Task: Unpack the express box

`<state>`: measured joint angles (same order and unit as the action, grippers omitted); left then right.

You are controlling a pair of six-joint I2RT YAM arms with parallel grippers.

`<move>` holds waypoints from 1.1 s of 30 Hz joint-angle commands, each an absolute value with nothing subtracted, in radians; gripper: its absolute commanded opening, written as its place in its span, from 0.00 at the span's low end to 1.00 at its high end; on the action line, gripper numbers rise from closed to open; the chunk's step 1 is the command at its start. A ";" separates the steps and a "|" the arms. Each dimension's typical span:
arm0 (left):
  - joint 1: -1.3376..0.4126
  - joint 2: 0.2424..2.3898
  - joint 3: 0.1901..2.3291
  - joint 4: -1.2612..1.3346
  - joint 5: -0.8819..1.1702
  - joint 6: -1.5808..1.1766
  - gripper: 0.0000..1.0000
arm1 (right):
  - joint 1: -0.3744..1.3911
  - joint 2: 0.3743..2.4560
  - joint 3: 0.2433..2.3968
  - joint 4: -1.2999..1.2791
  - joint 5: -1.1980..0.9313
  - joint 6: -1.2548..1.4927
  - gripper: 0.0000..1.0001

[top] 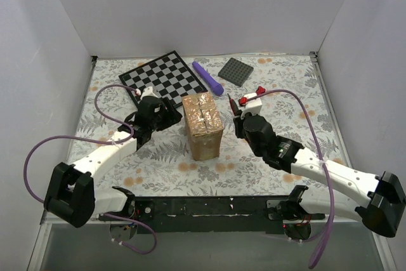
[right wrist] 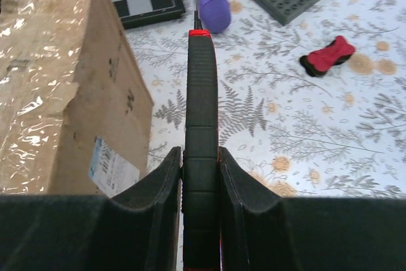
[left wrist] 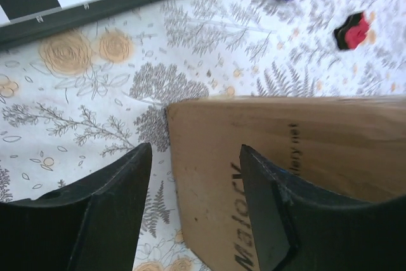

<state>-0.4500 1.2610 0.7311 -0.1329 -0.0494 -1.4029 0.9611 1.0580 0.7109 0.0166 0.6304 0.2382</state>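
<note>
While the express box stands upright mid-worktop, its taped flaps closed with a dark line down the seam, the step in hand looks like getting the top open. At its left face the left claw sits spread, gripping nothing. Just to its right, the right claw clamps a black-and-red cutter. Next calls for bracing the carton and parting the flaps along that seam.

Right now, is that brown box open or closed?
Closed. On the express box, top flaps lie flat under glossy tape; whether the seam is cut, cannot tell.
</note>
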 commanded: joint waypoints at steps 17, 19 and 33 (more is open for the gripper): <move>-0.440 0.943 0.729 0.442 0.431 -1.604 0.98 | 0.948 0.856 1.061 -0.146 0.012 0.329 0.01; -0.442 0.943 0.712 0.527 0.507 -1.652 0.98 | 0.943 0.865 1.063 -0.120 -0.070 0.356 0.01; -0.448 0.942 0.677 0.701 0.707 -1.704 0.98 | 0.925 0.943 1.064 -0.008 -0.273 0.523 0.01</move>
